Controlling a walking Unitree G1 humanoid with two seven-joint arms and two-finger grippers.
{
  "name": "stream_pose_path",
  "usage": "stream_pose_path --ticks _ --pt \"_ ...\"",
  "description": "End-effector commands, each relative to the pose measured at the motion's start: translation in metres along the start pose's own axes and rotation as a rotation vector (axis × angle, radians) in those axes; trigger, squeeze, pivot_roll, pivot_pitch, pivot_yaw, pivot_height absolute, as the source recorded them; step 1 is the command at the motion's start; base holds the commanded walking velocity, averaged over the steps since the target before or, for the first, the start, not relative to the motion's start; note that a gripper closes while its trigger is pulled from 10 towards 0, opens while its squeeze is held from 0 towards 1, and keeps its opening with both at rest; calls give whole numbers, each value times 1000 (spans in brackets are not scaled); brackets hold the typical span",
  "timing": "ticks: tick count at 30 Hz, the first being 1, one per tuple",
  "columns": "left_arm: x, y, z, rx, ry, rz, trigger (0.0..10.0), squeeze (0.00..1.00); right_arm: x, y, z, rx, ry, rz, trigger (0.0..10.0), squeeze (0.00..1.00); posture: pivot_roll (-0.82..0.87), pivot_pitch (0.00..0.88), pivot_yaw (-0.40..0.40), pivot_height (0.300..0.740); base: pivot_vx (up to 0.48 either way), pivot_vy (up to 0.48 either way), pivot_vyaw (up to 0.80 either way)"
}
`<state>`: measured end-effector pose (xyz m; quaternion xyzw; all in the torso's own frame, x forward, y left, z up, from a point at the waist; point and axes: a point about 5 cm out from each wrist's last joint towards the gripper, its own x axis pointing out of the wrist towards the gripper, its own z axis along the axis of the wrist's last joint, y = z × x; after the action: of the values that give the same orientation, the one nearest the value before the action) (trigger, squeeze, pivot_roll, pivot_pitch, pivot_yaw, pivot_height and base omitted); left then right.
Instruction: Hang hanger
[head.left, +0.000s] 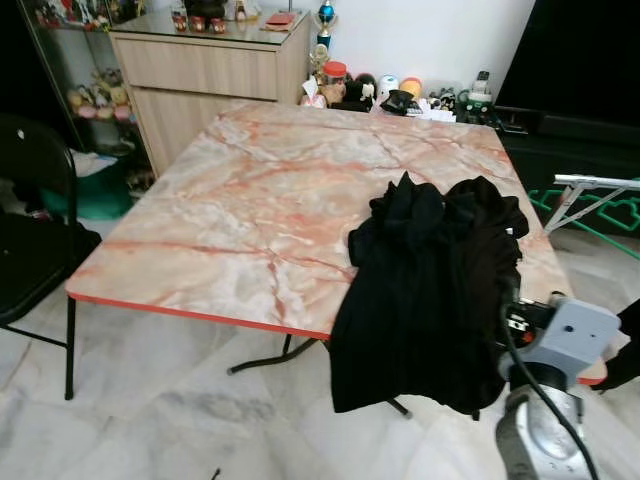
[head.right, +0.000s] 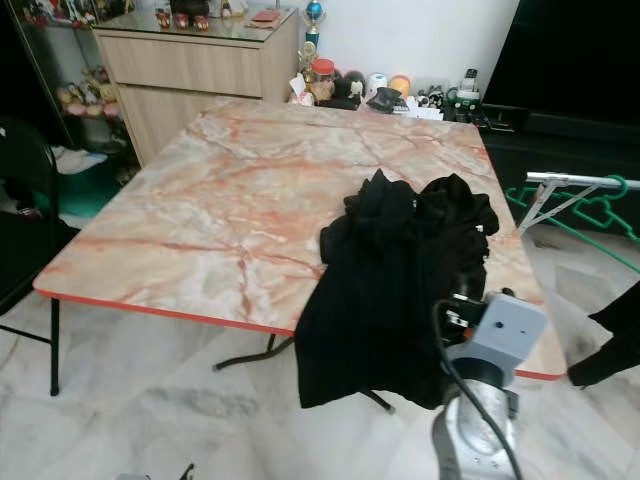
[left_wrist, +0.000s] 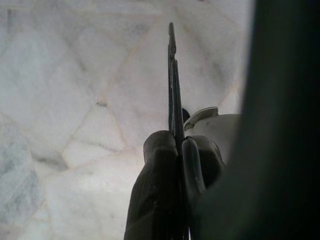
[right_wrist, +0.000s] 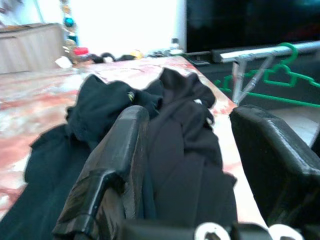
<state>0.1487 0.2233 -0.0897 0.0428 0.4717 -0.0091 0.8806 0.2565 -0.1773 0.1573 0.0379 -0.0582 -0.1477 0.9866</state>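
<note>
Black crumpled cloth garment (head.left: 425, 290) lies at the marble-pattern table's (head.left: 240, 200) five o'clock edge, unhung; right gripper (right_wrist: 192, 165) gapes around it, probably untouching; left gripper (left_wrist: 172, 150) pinched closed, idle.

Black garment (head.left: 430, 290): covers the counter (head.left: 250, 210) edge beneath it.
Green hanger (right_wrist: 280, 80): blurred, partly behind a rack leg.
Black chair (head.left: 30, 240): cut by frame edge.

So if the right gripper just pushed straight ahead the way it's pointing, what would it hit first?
Most likely the black garment heaped at the near edge of the marble table. In the right wrist view the right gripper is open, with the cloth between its fingers. How far off the cloth lies is unclear.
</note>
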Motion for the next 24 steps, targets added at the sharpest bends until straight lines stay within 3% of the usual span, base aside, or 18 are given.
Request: stream_pose_path --ticks 1,6,15,21,24 --pt "0 -6 -6 -2 28 -18 10000 0 2 -4 0 -12 -3 -17 10000 0 52 77 -16 740 0 -416 0" --pt "0 -7 -6 -5 30 -18 10000 0 4 -1 -3 -29 6 16 10000 0 55 78 -14 740 0 -416 0" --pt "-1 -4 -7 -1 32 -15 10000 0 11 -11 -11 -54 14 6 10000 0 45 72 0 740 0 -416 0" --pt "0 -1 -3 0 26 -9 10000 0 18 -39 -48 -42 129 -83 10000 0 44 63 5 740 0 -414 0" --pt "0 -1 -3 1 26 -8 10000 0 18 -50 -82 -2 285 -101 10000 0 50 57 10 740 0 -414 0"
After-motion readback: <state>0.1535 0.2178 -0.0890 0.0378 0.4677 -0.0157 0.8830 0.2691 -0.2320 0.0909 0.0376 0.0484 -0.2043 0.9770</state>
